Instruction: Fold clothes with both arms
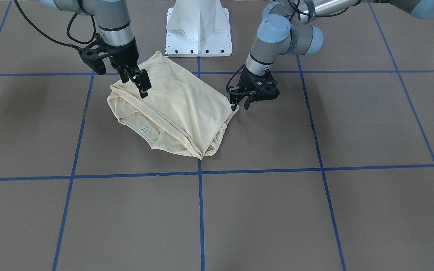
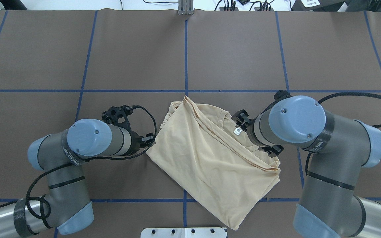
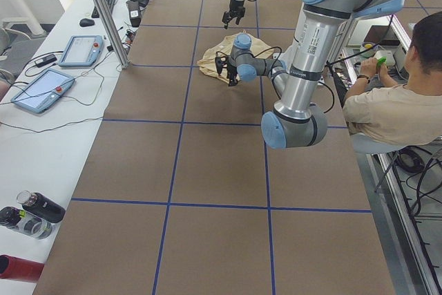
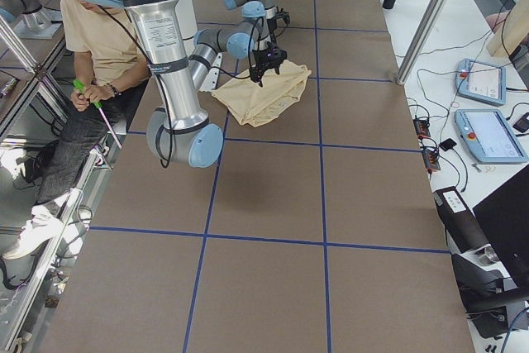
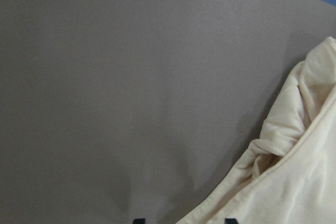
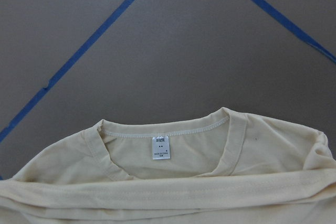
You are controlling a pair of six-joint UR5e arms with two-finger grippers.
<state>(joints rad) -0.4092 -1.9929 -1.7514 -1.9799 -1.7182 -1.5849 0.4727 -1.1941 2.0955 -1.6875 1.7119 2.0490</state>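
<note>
A pale cream-yellow T-shirt is seen gathered into a rough, slanted bundle on the brown table, with long creases running across its top layer and several folded edges stacked along one side. Its collar is turned up and open, and a small white neck label is exposed inside it; no print is shown. The right arm is brought down steeply from above, and the right gripper is tilted over the bundle with its fingers held apart and nothing clamped between them. The left arm is bent at the wrist and angled downward, so that the left gripper is pointed at the table, its fingers likewise spread with a clear gap. Under the right gripper the upper edge of the shirt is found, while collar and label lie just ahead of it in the right wrist view; whether cloth is touched there cannot be told. At the left gripper, a folded corner of the shirt is met at the fingertips. In the left wrist view its hem is seen running into the gap near one fingertip, with bare table ahead and to the other side.
</note>
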